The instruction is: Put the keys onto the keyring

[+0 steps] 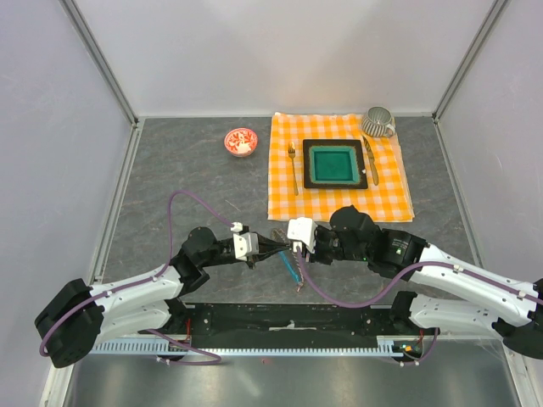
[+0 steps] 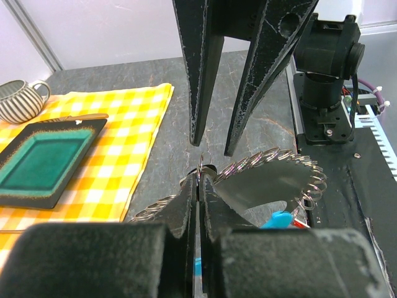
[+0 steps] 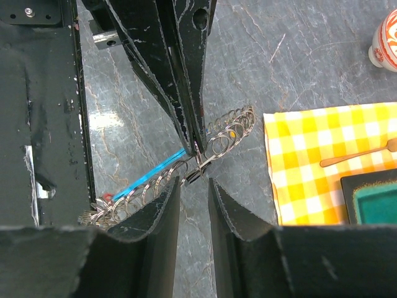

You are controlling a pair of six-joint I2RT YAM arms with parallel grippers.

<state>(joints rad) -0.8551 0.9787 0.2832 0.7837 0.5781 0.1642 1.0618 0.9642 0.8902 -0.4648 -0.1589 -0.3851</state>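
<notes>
Left gripper (image 2: 198, 179) pinches the keyring (image 3: 224, 132) tight. Right gripper (image 3: 193, 182), at 3 o'clock of the keyring from above, has let go, jaws apart. The keyring is at 7 o'clock from the cloth (image 1: 339, 205).

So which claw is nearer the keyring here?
Left. The left claw is shut on the keyring; the right claw faces it, open, tips right beside the wire, not gripping.

A cloth (image 1: 284, 199) lies at the back right of the table (image 1: 187, 170). On it sits a plate (image 1: 334, 164), a fork (image 1: 293, 165) on its left, a knife (image 1: 371, 159) on its right, and a cup (image 1: 378, 123) behind. A bowl (image 1: 240, 142) sits left of the cloth, and the keyring (image 3: 226, 130) is in front of the cloth
</notes>
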